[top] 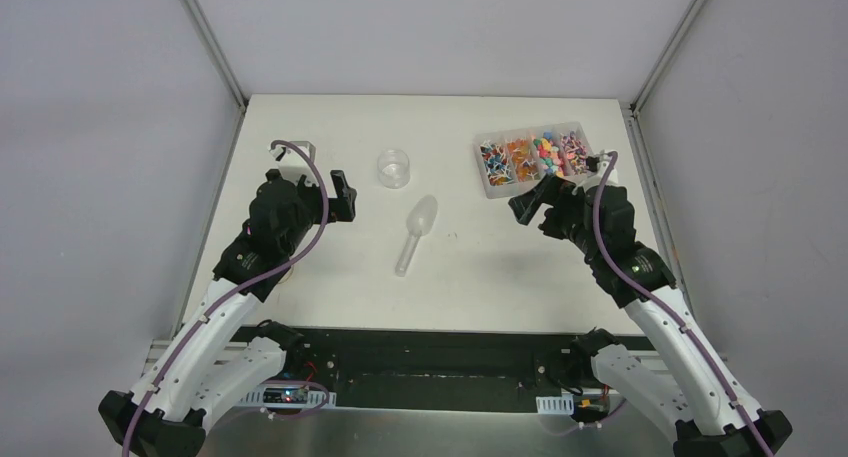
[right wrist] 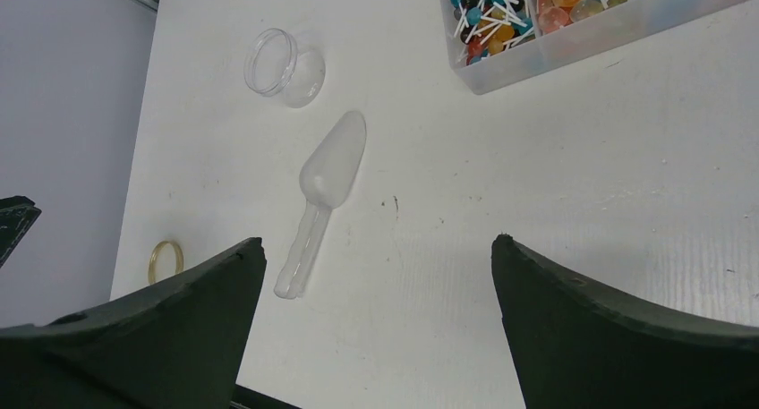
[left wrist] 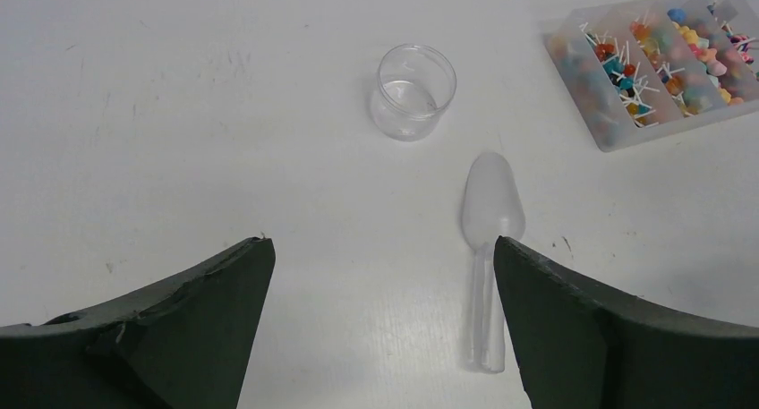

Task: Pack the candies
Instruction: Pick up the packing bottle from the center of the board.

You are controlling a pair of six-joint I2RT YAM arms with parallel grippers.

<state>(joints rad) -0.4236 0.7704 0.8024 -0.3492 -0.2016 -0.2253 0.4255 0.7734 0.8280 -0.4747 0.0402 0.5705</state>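
The candies [top: 535,155] are many small multicoloured pieces, some on white sticks, lying in a clear divided box [top: 497,187] at the back right. They also show in the left wrist view [left wrist: 667,60] and the right wrist view [right wrist: 528,2]. A clear plastic scoop [top: 415,234] lies flat mid-table. A small round clear jar [top: 394,167] stands open behind it and looks empty. My left gripper [top: 325,192] is open and empty, left of the scoop [left wrist: 490,239]. My right gripper [top: 535,199] is open and empty, just in front of the box [right wrist: 582,42].
A yellowish ring [right wrist: 166,259] lies on the table near the left arm. White walls close in the table [top: 330,277] on the left, back and right. The jar [left wrist: 412,91] and scoop [right wrist: 322,194] sit between the two arms.
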